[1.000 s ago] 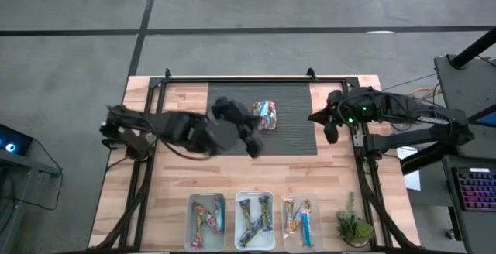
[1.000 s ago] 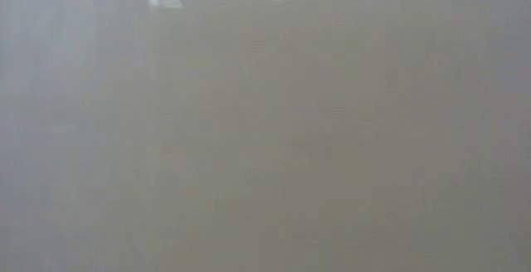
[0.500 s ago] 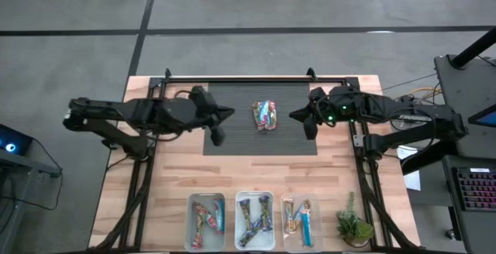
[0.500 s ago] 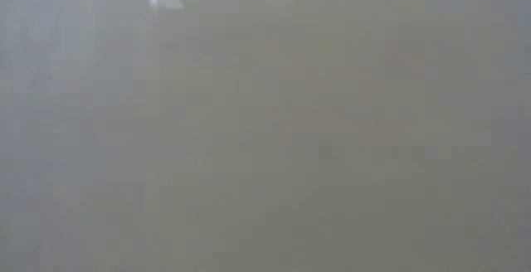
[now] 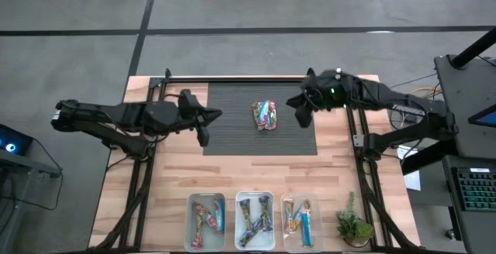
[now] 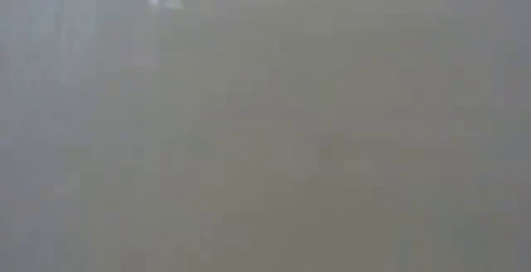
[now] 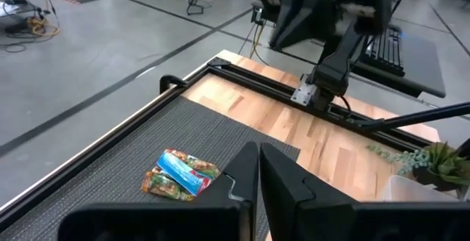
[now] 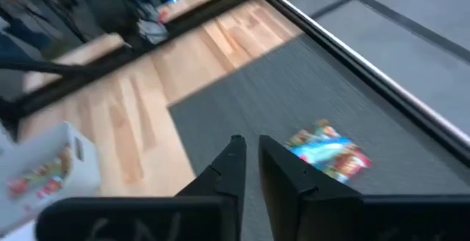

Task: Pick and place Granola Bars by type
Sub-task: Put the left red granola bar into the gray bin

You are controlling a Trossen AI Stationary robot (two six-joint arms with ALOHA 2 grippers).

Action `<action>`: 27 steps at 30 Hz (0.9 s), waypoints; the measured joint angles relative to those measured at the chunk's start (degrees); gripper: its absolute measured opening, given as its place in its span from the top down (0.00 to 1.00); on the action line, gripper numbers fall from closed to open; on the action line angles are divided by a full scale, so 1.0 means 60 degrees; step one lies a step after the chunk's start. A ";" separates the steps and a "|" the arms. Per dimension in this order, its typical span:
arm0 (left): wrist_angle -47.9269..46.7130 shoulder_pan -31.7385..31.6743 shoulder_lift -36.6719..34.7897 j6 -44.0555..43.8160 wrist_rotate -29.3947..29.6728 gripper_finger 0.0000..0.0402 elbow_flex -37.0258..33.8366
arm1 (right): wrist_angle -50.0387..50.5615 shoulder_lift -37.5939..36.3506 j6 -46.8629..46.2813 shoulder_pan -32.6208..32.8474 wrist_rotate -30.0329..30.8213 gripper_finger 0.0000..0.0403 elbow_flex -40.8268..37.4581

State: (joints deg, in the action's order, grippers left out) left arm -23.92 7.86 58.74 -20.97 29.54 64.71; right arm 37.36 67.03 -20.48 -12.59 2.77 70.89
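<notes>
A small stack of granola bars (image 5: 265,115), a blue-wrapped one on top of orange and red ones, lay near the middle of the dark ribbed mat (image 5: 232,130) on the wooden table (image 5: 178,176). This mat serves as the landmark for everything else.

The left gripper (image 5: 204,127) hung over the mat's left edge, well apart from the stack, its arm reaching in from beyond the mat's left side. In the left wrist view its two dark fingers (image 7: 236,189) stood pressed almost together, with only a thin slit between them and nothing held; the stack (image 7: 179,173) lay ahead of them on the mat.

The right gripper (image 5: 300,111) hung over the mat's right edge, near the stack but not touching it. In the right wrist view its fingers (image 8: 229,169) were nearly closed as well, a narrow gap between them and nothing in it, with the stack (image 8: 329,151) just beyond them on the mat.

Off the mat, along the table's near edge, three clear plastic bins (image 5: 253,197) stood side by side, each holding several bars. A small green plant (image 5: 353,227) stood just to the right of the bins.

The low view showed only a grey haze.
</notes>
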 joint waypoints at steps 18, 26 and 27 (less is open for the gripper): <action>-0.0006 0.0000 0.0109 -0.0027 0.0076 1.00 -0.0033 | 0.2658 0.2011 0.3045 -0.2588 -0.1994 0.45 0.2087; -0.0012 0.0000 0.0109 0.0013 0.0076 1.00 -0.0037 | 0.3336 0.2934 0.6299 -0.2647 -0.1655 0.36 0.2537; -0.0011 0.0000 0.0109 0.0016 0.0076 1.00 -0.0037 | 0.3336 0.3019 0.6742 -0.2642 -0.1558 0.36 0.2549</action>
State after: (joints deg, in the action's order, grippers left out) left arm -23.99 7.86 59.40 -20.87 30.00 64.49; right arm 57.38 85.15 19.97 -28.44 -6.58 86.18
